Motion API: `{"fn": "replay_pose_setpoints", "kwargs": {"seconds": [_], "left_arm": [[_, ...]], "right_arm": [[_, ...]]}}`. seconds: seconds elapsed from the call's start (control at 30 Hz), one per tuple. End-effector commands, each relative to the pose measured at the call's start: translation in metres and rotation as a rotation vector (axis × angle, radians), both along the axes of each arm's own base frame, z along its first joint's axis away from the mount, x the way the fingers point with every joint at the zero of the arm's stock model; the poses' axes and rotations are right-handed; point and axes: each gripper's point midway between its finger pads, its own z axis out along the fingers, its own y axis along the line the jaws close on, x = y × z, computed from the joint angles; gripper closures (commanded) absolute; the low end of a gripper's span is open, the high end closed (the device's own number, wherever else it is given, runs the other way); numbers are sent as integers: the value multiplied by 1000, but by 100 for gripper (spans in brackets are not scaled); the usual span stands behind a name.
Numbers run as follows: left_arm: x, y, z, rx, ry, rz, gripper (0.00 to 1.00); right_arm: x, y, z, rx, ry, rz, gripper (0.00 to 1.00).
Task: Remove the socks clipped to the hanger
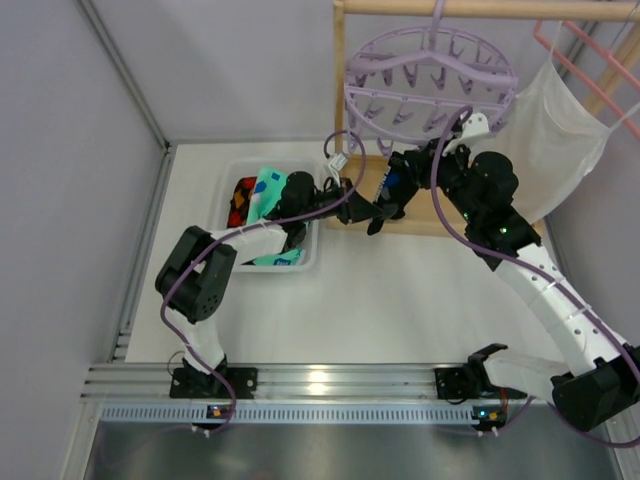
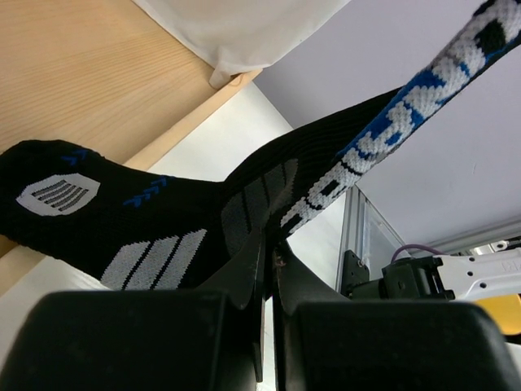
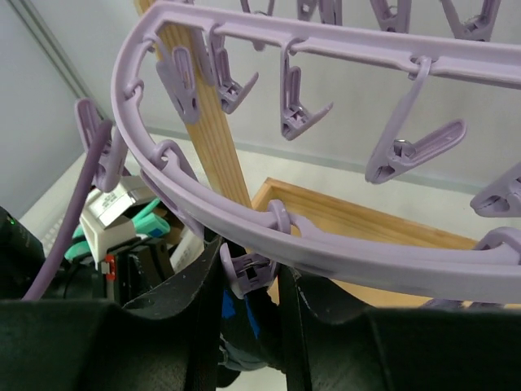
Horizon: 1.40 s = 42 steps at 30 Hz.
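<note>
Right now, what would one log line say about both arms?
left gripper: shut on black sock | right gripper: shut on hanger clip

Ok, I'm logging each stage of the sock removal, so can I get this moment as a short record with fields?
left gripper: shut on the black sock, which stretches up and away
right gripper: closed around a clip peg; dark fabric shows just below it
hanger: lavender ring on the wooden rack; other pegs in view are empty
bin: white, holds a teal sock among others
mesh bag: white, hanging right of the ring
</note>
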Motion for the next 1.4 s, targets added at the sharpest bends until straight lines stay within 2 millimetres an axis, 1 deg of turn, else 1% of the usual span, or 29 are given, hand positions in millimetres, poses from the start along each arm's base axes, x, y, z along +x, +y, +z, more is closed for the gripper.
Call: {"fn": "replay_pose_setpoints", "kwargs": {"seconds": [0.0,0.13,0.33,0.37,0.4,0.43,0.47,0.5,0.53,0.57,0.6,0.63,0.67,0.7,0.73,0.77,0.8,0.87,0.9,0.93,0.97,1.0,1.03,1.1,1.17,1.2,1.27,1.3,1.37], "left_arm": [[0,7,17,-36,-30,28,100],[-1,6,23,-43,-40,26,100],[-7,12,27,-48,-34,42,100],[-11,14,23,-43,-22,43,100],[-14,17,31,-53,-30,54,100],[-18,18,31,-53,-28,57,100],[-24,21,25,-45,-12,59,100],[-31,24,34,-58,-20,63,100],[-36,29,25,-49,5,82,100],[-40,32,26,-51,11,89,100],[-47,38,39,-72,-8,102,100],[-50,42,41,-76,-9,113,100],[-54,49,34,-69,3,133,100],[-63,55,51,-99,-20,136,100],[-69,58,56,-111,-24,136,100],[-74,63,54,-112,-15,145,100],[-82,69,63,-120,-15,153,100],[-83,80,62,-101,-6,208,100],[-87,89,72,-95,-41,241,100],[-86,96,58,-34,0,281,100],[-85,104,54,2,10,322,100],[-78,118,59,26,-24,414,100],[-78,125,49,90,7,445,100],[-70,134,46,154,-15,495,100],[-66,133,41,206,-1,492,100],[-65,126,32,232,9,453,100],[-61,120,34,234,12,434,100],[-59,115,29,244,25,418,100],[-64,105,32,234,30,347,100]], "right_arm": [[-9,-14,74,138,-236,-9,100],[-8,-6,73,140,-267,45,100],[-3,-16,74,155,-252,22,100],[-4,-17,75,150,-247,23,100],[-3,-17,73,146,-243,21,100],[-3,-18,72,146,-241,14,96],[-2,-20,68,142,-228,5,95],[-2,-22,67,143,-227,-9,95],[-2,-25,63,143,-220,-18,95],[-1,-27,62,143,-214,-26,95],[-1,-28,61,145,-209,-31,95],[0,-33,59,143,-202,-48,95],[0,-35,60,145,-196,-56,95],[1,-37,57,143,-182,-63,95],[3,-44,57,152,-178,-82,95],[3,-47,57,154,-174,-88,94],[4,-51,55,152,-167,-97,94],[5,-57,54,155,-162,-114,82],[4,-57,55,152,-161,-103,76],[2,-56,54,147,-157,-97,64],[1,-57,54,148,-155,-99,61],[0,-58,54,154,-155,-104,61],[-2,-58,54,160,-155,-105,60],[-3,-58,56,168,-156,-101,63],[-3,-54,57,186,-147,-81,63],[-3,-49,56,201,-136,-61,59],[-4,-46,56,207,-132,-40,59],[-5,-43,55,208,-128,-28,58],[-8,-42,57,210,-131,-16,54]]}}
